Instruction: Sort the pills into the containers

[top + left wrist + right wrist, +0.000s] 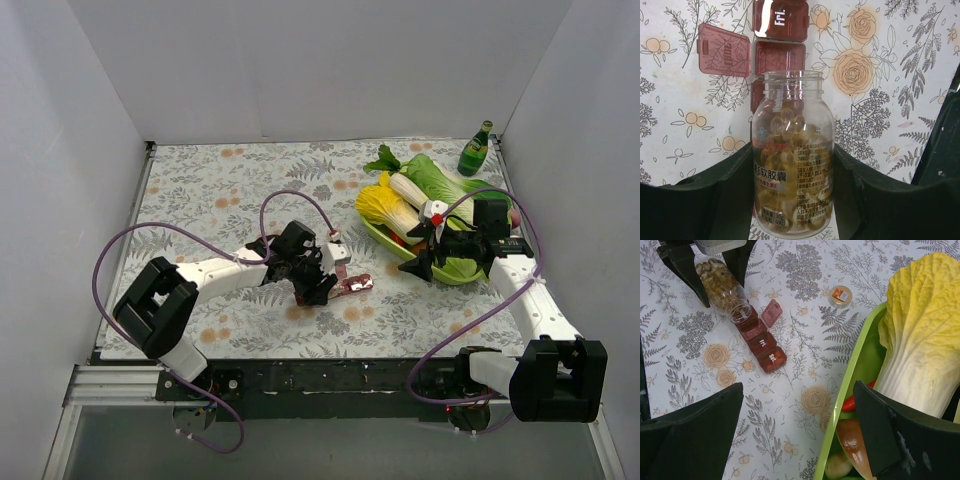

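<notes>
The left end effector (792, 197) grasps the uncapped jar (792, 165) of pills (789, 125), with its mouth low over the containers (779, 56) on the worktop (900, 130), so pouring is in hand and I judge the next move needs a gentle tip, while the right end effector (797, 425) hangs released.

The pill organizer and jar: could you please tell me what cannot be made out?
- Left wrist view: the jar hides the nearer compartments of the pill organizer.
- Right wrist view: the jar mouth covers the closed compartment next to the open one; its contents cannot be seen.
- Top view: the left claw mostly hides the jar; day labels too small.
</notes>
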Controlling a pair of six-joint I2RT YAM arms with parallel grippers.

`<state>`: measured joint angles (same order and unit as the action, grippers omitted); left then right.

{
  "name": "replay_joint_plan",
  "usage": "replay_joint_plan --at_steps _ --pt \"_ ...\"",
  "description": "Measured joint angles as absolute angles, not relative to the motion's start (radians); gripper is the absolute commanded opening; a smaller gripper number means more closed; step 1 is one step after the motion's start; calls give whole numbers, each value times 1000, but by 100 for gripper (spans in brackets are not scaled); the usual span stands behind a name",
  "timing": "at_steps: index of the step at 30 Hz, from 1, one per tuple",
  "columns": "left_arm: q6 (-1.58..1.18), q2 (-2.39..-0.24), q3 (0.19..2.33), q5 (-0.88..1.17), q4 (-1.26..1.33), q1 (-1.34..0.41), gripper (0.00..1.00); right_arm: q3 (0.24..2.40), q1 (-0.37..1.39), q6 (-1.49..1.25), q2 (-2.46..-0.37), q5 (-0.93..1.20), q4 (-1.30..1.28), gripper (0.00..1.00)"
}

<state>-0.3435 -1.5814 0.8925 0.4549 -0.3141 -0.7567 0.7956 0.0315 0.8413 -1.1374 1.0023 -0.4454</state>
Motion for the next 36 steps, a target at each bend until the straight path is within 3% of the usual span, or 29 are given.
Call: replay_joint_plan --at_steps 36 --pt "-287 -1634 1005 376 -475 -778 0 796 26 845 -1142 1005 -450 98"
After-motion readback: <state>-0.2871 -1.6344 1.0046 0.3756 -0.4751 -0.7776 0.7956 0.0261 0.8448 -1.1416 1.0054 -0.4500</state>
